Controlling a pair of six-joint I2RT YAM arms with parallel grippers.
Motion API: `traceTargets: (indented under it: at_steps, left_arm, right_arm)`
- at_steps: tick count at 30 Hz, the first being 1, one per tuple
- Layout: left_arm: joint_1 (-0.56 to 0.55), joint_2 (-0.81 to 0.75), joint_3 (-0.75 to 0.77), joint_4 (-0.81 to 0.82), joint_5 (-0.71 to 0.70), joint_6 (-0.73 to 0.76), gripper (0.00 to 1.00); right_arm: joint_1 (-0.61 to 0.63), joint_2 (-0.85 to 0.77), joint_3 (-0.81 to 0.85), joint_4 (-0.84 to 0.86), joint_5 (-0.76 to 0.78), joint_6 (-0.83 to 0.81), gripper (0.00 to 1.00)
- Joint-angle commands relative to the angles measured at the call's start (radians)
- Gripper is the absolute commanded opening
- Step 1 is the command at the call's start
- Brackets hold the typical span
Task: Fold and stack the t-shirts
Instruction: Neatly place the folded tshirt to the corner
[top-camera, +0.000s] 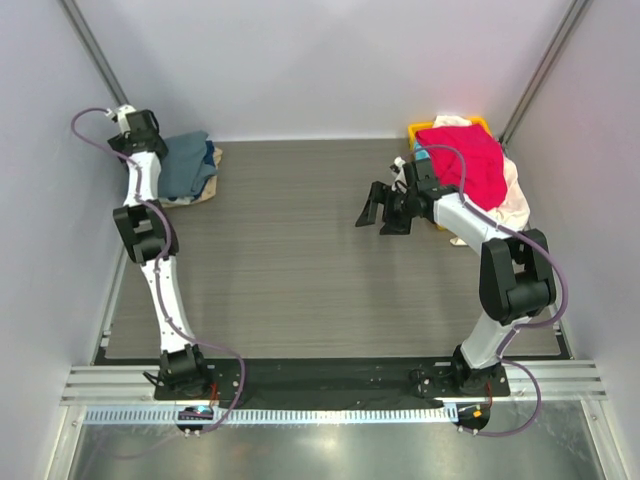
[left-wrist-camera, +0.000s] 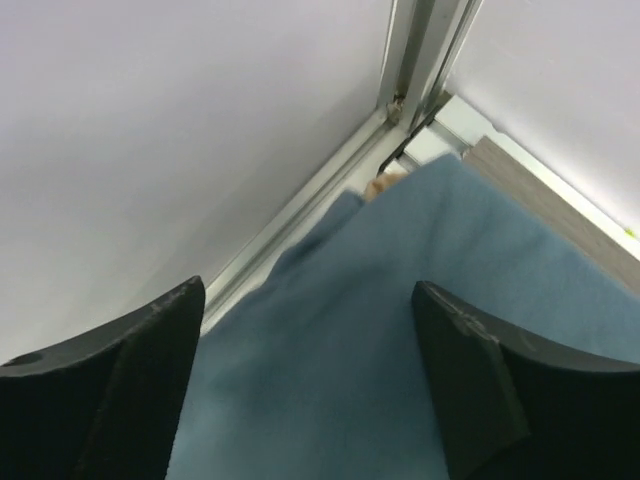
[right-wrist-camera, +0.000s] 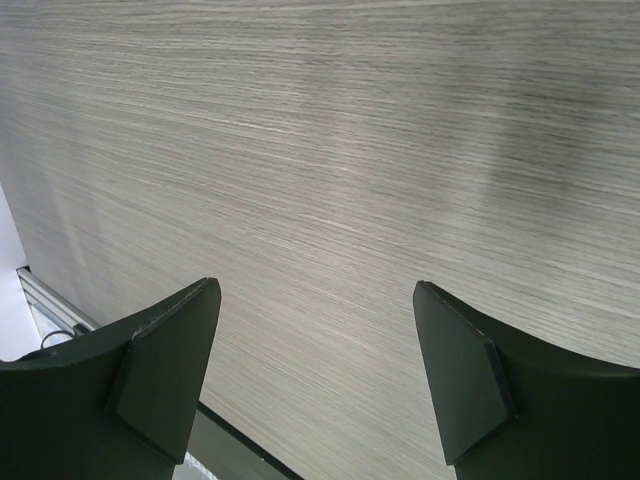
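Observation:
A folded slate blue-grey t-shirt (top-camera: 185, 163) tops a small stack at the back left corner, with a tan one (top-camera: 207, 190) and a blue edge showing under it. My left gripper (top-camera: 150, 140) hangs open over that stack; the blue-grey cloth (left-wrist-camera: 400, 330) fills the gap between its fingers without being held. A red t-shirt (top-camera: 465, 160) and a cream one (top-camera: 515, 195) are heaped on the yellow basket (top-camera: 418, 130) at the back right. My right gripper (top-camera: 385, 212) is open and empty above bare table (right-wrist-camera: 330, 160), left of the basket.
White walls close in the table on three sides, with metal posts in the back corners (left-wrist-camera: 415, 60). A metal rail (top-camera: 330, 385) runs along the near edge by the arm bases. The grey wood-grain tabletop (top-camera: 300, 260) lies between the stack and the basket.

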Motion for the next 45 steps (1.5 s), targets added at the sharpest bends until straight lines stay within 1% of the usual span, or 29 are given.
traceTargets:
  at_steps: [1, 2, 5, 6, 9, 11, 15, 17, 19, 21, 22, 25, 29, 33, 38, 42, 45]
  left_arm:
    - [-0.014, -0.206, -0.091, 0.037, -0.004, -0.026, 0.86]
    - [-0.021, -0.258, -0.11, 0.037, -0.001, -0.023, 0.87]
    - [-0.051, -0.329, -0.165, 0.038, -0.006, -0.001, 0.91]
    - [-0.06, -0.344, -0.179, 0.04, -0.018, 0.005, 0.95]
    - [-0.094, -0.395, -0.223, 0.028, -0.044, 0.017, 0.96]
    - [-0.12, -0.436, -0.266, 0.015, -0.052, 0.005, 0.94]
    - [-0.169, -0.478, -0.366, 0.001, -0.038, -0.053, 0.86]
    - [-0.182, -0.479, -0.397, 0.004, -0.024, -0.085, 0.84]
    - [-0.195, -0.461, -0.423, 0.007, 0.022, -0.127, 0.83]
    - [-0.202, -0.433, -0.424, 0.015, 0.051, -0.148, 0.81]
    - [-0.202, -0.407, -0.424, 0.021, 0.098, -0.168, 0.8]
    - [-0.205, -0.369, -0.418, 0.037, 0.164, -0.222, 0.78]
    - [-0.215, -0.324, -0.42, 0.054, 0.168, -0.24, 0.77]
    - [-0.219, -0.312, -0.44, 0.075, 0.162, -0.259, 0.76]
    - [-0.219, -0.344, -0.594, 0.208, 0.145, -0.308, 0.76]
    - [-0.22, -0.37, -0.7, 0.271, 0.09, -0.391, 0.76]
    - [-0.226, -0.376, -0.685, 0.281, 0.068, -0.392, 0.77]
  right_arm:
    - [0.009, -0.011, 0.049, 0.005, 0.007, -0.017, 0.84]
    - [0.008, -0.013, 0.05, 0.003, 0.004, -0.016, 0.84]
    - [0.011, -0.025, 0.056, 0.003, -0.004, -0.017, 0.84]
    - [0.012, -0.033, 0.055, 0.002, -0.004, -0.016, 0.84]
    - [0.014, -0.05, 0.057, 0.0, -0.009, -0.016, 0.84]
    - [0.015, -0.064, 0.053, 0.0, -0.012, -0.016, 0.84]
    - [0.014, -0.077, 0.05, 0.002, -0.016, -0.019, 0.84]
    - [0.012, -0.079, 0.049, 0.0, -0.024, -0.017, 0.84]
    - [0.014, -0.083, 0.05, 0.0, -0.029, -0.016, 0.84]
    - [0.014, -0.094, 0.047, -0.001, -0.029, -0.019, 0.84]
    - [0.014, -0.097, 0.046, -0.001, -0.026, -0.02, 0.84]
    - [0.012, -0.102, 0.044, -0.003, -0.024, -0.024, 0.84]
    - [0.014, -0.09, 0.049, -0.003, -0.025, -0.025, 0.84]
    - [0.014, -0.076, 0.063, -0.003, -0.028, -0.022, 0.84]
    - [0.014, -0.065, 0.072, -0.003, -0.029, -0.02, 0.84]
    - [0.014, -0.062, 0.079, -0.003, -0.027, -0.019, 0.84]
    - [0.014, -0.06, 0.084, -0.004, -0.03, -0.019, 0.84]
